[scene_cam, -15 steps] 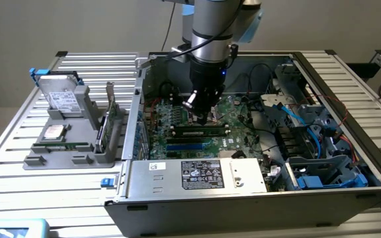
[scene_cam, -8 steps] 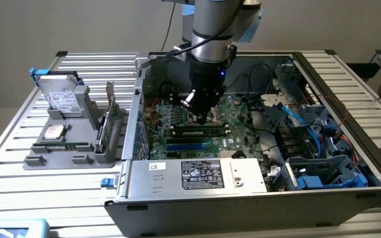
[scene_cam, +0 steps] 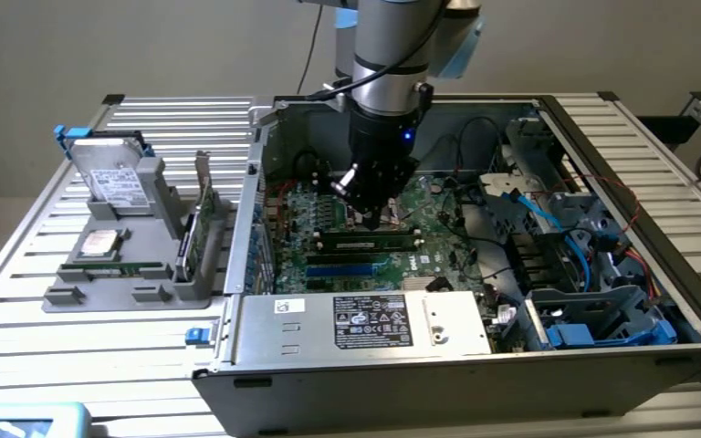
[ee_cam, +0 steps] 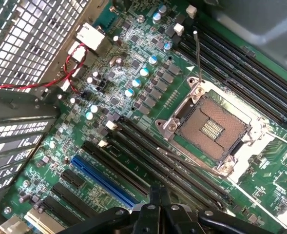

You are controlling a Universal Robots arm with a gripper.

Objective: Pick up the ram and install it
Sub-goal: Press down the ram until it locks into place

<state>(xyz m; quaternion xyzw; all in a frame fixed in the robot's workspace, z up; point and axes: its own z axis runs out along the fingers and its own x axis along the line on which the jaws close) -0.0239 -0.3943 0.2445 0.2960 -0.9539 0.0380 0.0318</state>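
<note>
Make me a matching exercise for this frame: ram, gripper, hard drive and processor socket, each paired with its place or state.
Things:
1. ram
2. gripper
3. hard drive
4. processor socket

Places or states:
a. open, nothing in it
b. standing in the grey holder outside the computer case
c. shut, low over the motherboard
d. lying along the memory slots, just below the gripper

Pairs: 1-d, 2-c, 3-b, 4-a
</note>
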